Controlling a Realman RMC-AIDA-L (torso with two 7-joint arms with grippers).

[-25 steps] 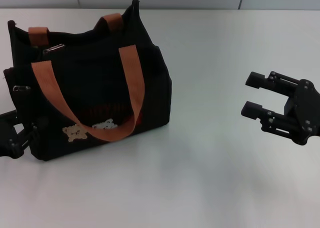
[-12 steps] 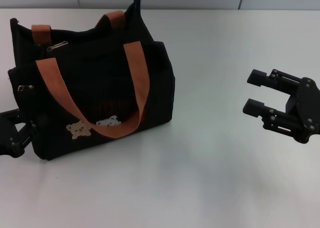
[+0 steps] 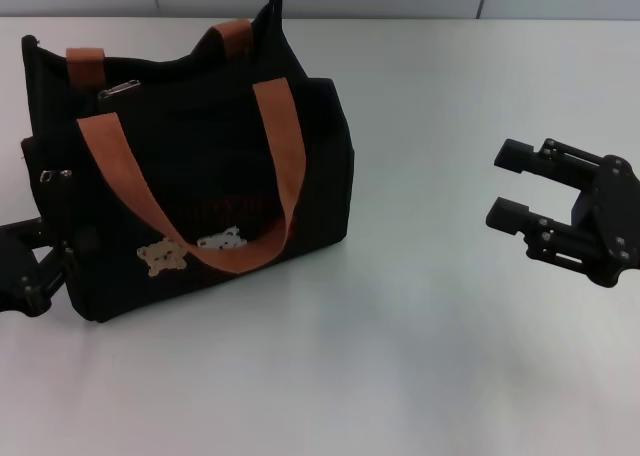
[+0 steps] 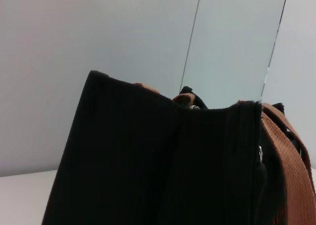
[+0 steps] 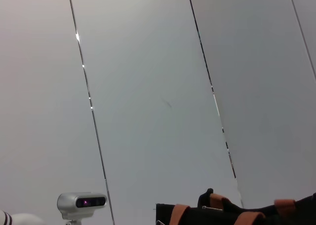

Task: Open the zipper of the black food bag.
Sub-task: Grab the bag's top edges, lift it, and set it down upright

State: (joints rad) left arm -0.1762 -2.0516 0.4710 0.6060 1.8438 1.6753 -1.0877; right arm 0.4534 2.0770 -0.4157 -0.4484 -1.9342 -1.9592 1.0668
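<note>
Head view: the black food bag (image 3: pixel 190 166) is seen upright on the counter (image 3: pixel 400 356), its end touching the left gripper (image 3: pixel 40 266), whose finger state cannot be told. The right gripper (image 3: pixel 520 186) is held well apart, fingers spread, empty.

Left wrist view: the bag's end panel is seen close.

Right wrist view: the bag top is seen far off.

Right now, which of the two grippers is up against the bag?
The left gripper, pressed against the black food bag's lower left end; the right gripper hangs open, well apart.
</note>
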